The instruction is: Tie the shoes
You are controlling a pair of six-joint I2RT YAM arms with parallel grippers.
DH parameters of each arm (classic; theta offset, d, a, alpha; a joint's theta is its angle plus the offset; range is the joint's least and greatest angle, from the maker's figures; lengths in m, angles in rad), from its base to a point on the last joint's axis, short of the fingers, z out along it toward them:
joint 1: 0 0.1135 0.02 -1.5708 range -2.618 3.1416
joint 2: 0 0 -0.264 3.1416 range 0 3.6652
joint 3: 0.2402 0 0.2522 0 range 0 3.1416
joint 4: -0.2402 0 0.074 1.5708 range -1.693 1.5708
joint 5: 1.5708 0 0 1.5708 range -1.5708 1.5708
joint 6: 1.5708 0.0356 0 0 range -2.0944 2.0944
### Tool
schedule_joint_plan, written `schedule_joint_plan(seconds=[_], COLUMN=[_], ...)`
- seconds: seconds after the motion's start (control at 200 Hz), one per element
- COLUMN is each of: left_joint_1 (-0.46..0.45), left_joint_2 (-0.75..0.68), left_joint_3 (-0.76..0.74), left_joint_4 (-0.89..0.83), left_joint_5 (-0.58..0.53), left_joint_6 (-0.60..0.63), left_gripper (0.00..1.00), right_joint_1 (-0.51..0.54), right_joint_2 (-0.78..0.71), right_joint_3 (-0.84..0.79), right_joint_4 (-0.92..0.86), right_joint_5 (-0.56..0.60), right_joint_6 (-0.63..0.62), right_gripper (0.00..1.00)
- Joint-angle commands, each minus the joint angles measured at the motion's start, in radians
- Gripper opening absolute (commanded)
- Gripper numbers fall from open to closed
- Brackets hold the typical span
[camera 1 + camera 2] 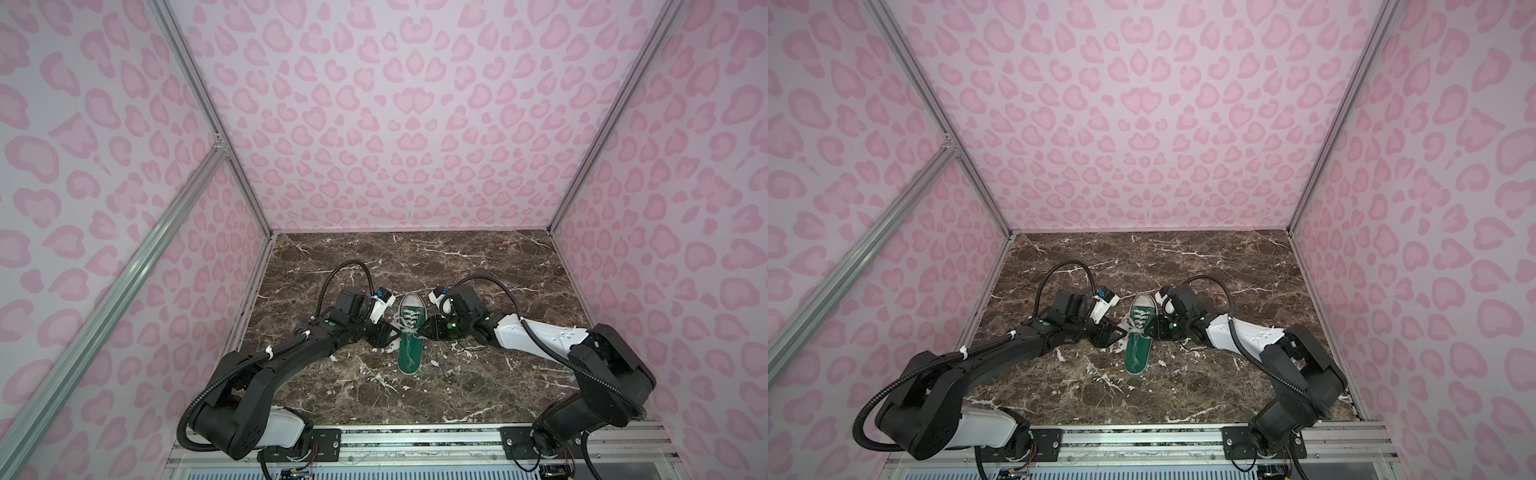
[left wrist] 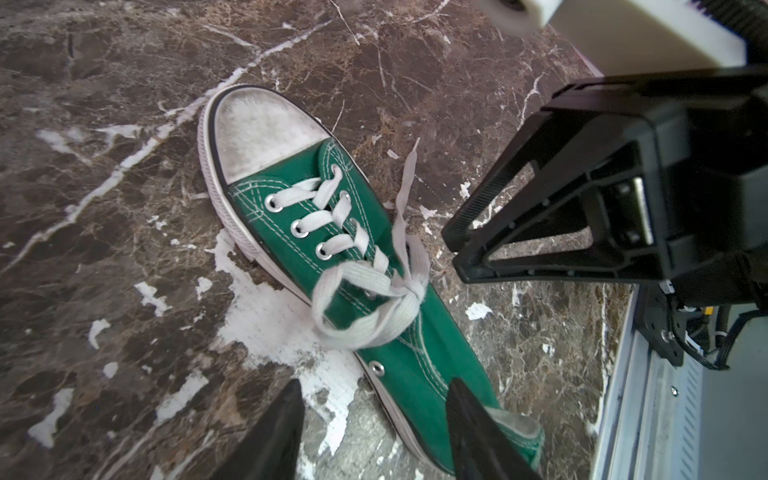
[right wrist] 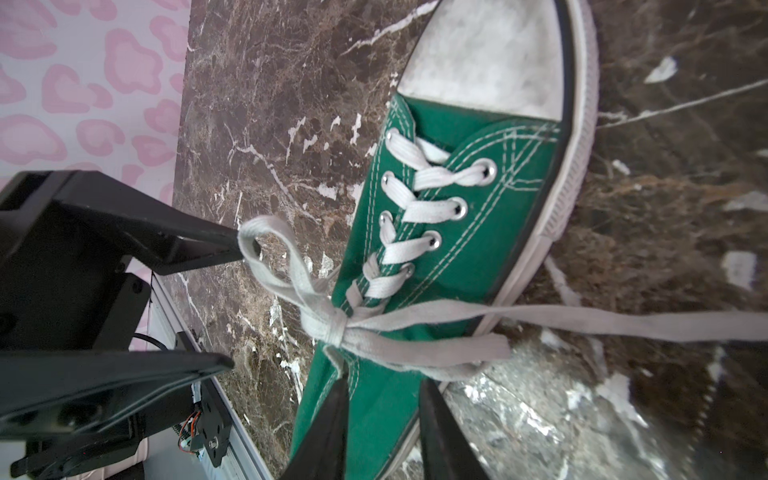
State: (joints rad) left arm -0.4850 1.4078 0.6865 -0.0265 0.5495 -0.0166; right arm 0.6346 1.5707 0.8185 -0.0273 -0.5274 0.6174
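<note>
Left gripper [image 2: 376, 382] is open. Its two black fingers are spread wide over the side of the shoe, and nothing is pinched between them. In the right wrist view, the tip of one finger [image 3: 199, 241] of that gripper touches a lace loop [image 3: 266, 257], but the other finger is well apart from it.

Right gripper [image 3: 382, 380] has its two fingers closer together, with a small gap. Only green cloth shows in the gap, so it holds nothing. It hangs over the middle of the shoe, just beside the knot [image 3: 332, 328].

One green shoe [image 1: 409, 353] lies flat on the brown marble table [image 1: 457, 270]. It sits near the middle, right between the two grippers. Its white toe cap [image 2: 262, 133] points to the back wall, and its heel points to the robot's side.

White laces cross up the front of the shoe and meet in one knot. From the knot, one loop sticks out toward the left gripper. A second, flatter loop [image 3: 457, 357] lies on the other side. One long loose lace end [image 3: 623, 320] runs away across the table.

Two black and white arms reach in, the left arm [image 1: 291, 353] and the right arm [image 1: 532, 336], one from each side. Three pink spotted walls [image 1: 374, 124] stand around the table.
</note>
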Motion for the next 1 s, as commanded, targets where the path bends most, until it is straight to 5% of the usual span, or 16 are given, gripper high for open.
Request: schedule_joint_plan(seconds=[0.0, 0.305, 0.65, 0.905, 0.995], left_joint_1=[0.000, 0.001, -0.004, -0.004, -0.004], left_joint_2=[0.028, 0.163, 0.188, 0.181, 0.189], left_joint_3=[0.004, 0.082, 0.065, 0.042, 0.040], left_joint_4=[0.042, 0.080, 0.085, 0.086, 0.088], left_joint_5=[0.074, 0.161, 0.199, 0.167, 0.161], left_joint_6=[0.028, 0.073, 0.067, 0.066, 0.060], left_gripper=[0.57, 0.54, 0.25, 0.24, 0.14], right_joint_1=[0.002, -0.005, -0.009, -0.006, 0.003], right_joint_2=[0.011, -0.015, 0.025, 0.042, 0.054], right_joint_3=[0.012, 0.000, 0.019, 0.031, 0.037], right_joint_4=[0.015, 0.013, 0.047, 0.056, 0.072], right_joint_5=[-0.010, 0.019, -0.015, -0.026, -0.032], right_joint_6=[-0.001, -0.006, 0.006, 0.009, 0.020], right_gripper=[0.31, 0.31, 0.31, 0.31, 0.31])
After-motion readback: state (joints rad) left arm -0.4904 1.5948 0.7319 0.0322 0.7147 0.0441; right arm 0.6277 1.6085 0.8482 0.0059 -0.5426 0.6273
